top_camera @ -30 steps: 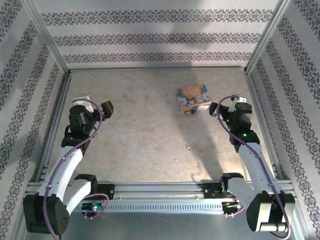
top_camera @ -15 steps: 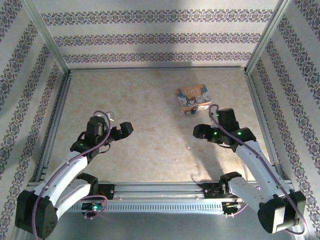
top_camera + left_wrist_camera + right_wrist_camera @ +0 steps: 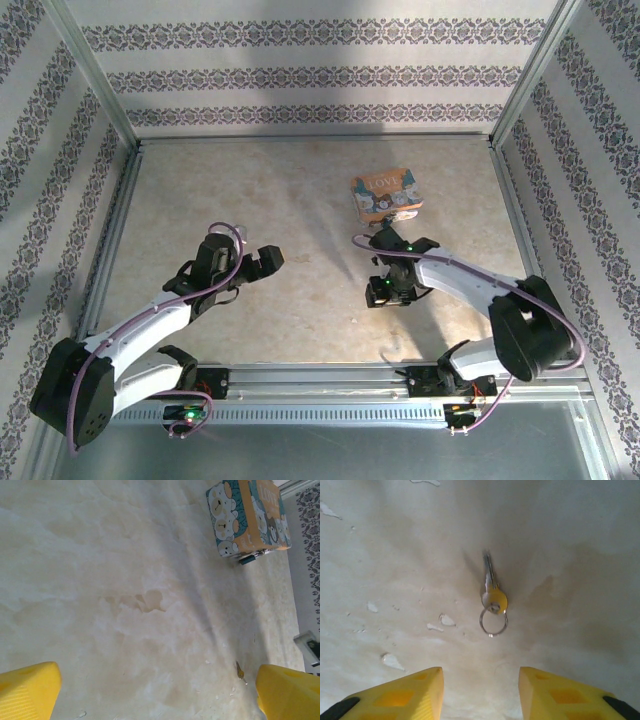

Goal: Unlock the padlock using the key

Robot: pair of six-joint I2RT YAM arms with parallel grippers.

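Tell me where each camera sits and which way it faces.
Top external: high at the near edge, looking down on the table; both arms show.
Left wrist: facing padlock and key across the table; left gripper shows.
Right wrist: looking down at the key; right gripper shows.
Shared: both wrist views see the key.

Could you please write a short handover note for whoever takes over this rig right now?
Left claw: open, empty, above bare table.
Right claw: open, empty, above the key, not touching it.
Key with its ring lies flat on the table; padlock lies apart, farther back.
Done: Right claw lined up over key.
To do: grasp key, steady padlock, insert, turn.
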